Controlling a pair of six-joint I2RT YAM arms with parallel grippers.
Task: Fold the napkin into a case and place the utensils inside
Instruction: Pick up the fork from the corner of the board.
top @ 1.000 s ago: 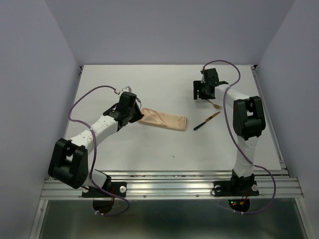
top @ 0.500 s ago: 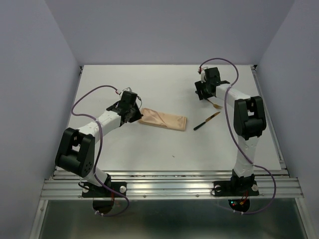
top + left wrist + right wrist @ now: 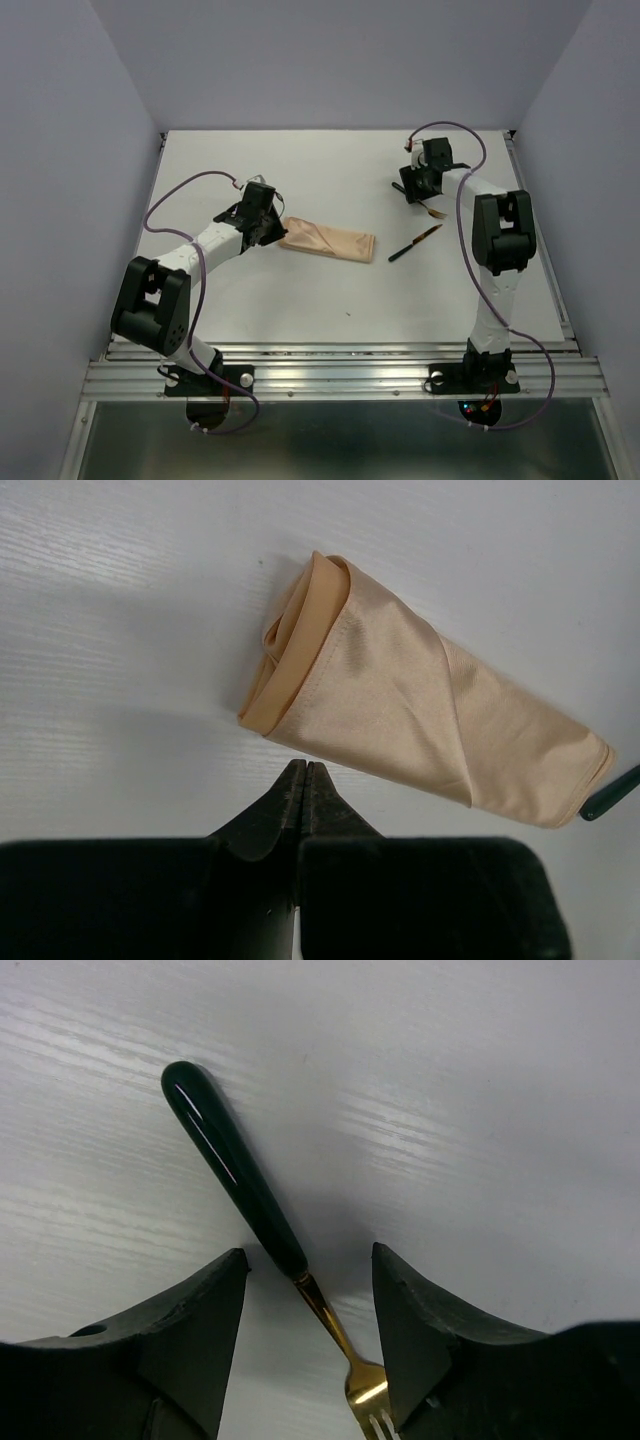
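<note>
- So, top view first: the case (image 3: 328,241) lies flat a bit left of the middle of the white table (image 3: 330,170), a narrow peach strip slanting slightly down to the right.
- The left gripper (image 3: 268,232) sits right at the case's left end. From up here I can't tell whether it touches the cloth.
- The right gripper (image 3: 415,190) is in the upper right, pointing down at the table, with the gold end of the fork (image 3: 434,212) poking out just below and right of it.
- A second utensil (image 3: 415,244), dark handle with a gold tip, lies diagonally between the case and the right arm, apart from both.
- Left wrist view: the case (image 3: 400,715) runs from upper centre down to the right edge, its rolled open end facing upper left.
- The left gripper (image 3: 303,770) has its fingers pressed together with nothing between them, its tips just short of the cloth's lower edge.
- A dark handle tip (image 3: 612,795) peeks in at the right edge, just past the case's far end.
- Right wrist view: the fork (image 3: 235,1175) lies on the table, its glossy dark handle going from upper left down to the gold neck and tines at bottom centre.
- The right gripper (image 3: 310,1260) is spread wide, one finger on each side of the neck, neither visibly touching it, so it has hold of nothing.
</note>
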